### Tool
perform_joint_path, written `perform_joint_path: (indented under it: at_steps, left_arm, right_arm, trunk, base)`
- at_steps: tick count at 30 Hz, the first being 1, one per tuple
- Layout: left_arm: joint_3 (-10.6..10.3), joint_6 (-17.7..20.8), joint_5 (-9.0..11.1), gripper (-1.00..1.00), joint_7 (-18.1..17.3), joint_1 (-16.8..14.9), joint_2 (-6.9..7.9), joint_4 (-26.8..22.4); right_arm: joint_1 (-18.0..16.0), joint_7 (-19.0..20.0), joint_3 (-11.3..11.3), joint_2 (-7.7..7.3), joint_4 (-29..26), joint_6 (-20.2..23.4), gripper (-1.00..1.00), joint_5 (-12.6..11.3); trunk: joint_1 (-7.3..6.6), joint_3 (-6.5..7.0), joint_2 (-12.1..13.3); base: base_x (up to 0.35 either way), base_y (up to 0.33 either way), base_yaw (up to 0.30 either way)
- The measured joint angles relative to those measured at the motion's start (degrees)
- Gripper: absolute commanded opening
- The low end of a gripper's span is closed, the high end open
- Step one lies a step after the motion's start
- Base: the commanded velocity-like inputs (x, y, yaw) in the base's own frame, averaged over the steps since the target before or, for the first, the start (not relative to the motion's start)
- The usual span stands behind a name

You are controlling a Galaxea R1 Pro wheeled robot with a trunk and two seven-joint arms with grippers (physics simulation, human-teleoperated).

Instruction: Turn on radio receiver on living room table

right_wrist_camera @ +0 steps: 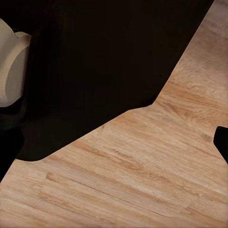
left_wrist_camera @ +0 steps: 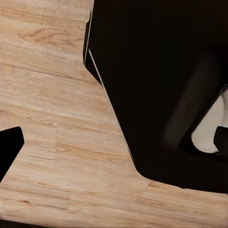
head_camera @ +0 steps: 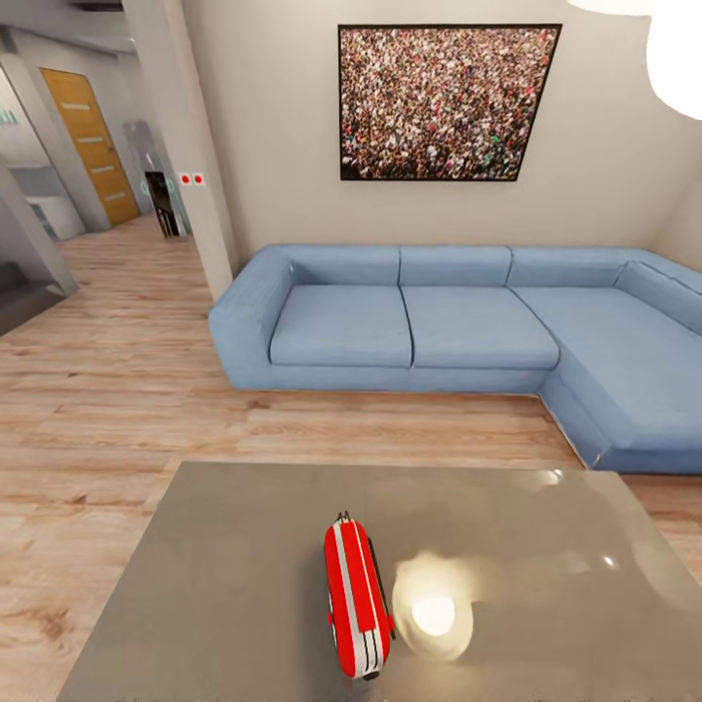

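The red radio receiver (head_camera: 356, 597) with white stripes stands on the glossy grey-brown table (head_camera: 224, 565), near its front edge and a little left of centre, its narrow top facing me. In the left wrist view my left gripper (left_wrist_camera: 114, 147) is open, a dark fingertip (left_wrist_camera: 9, 149) at each side, over wood floor and the robot's black base (left_wrist_camera: 156, 85). My right gripper (right_wrist_camera: 114, 147) in the right wrist view also looks open, with one fingertip (right_wrist_camera: 222, 142) showing at the frame edge above the floor. Neither gripper is close to the radio.
A blue L-shaped sofa (head_camera: 439, 322) stands beyond the table, under a crowd picture (head_camera: 444, 102). A white pendant lamp (head_camera: 678, 49) hangs at the upper right, and its glare (head_camera: 434, 612) lies beside the radio. A wall corner (head_camera: 190, 146) and a hallway with a wooden door (head_camera: 93, 146) are at the left.
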Motion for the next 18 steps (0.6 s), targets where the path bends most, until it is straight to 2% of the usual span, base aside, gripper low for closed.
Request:
perform_joint_path:
  at_steps: [18]
  left_arm:
    - [0.00, 0.02, 0.00, 1.00, 0.00, 0.00, 0.00, 0.00]
  right_arm:
    - [0.00, 0.00, 0.00, 0.00, 0.00, 0.00, 1.00, 0.01]
  trunk:
    - [0.00, -1.66, 0.00]
  base:
    - [0.000, 0.000, 0.000]
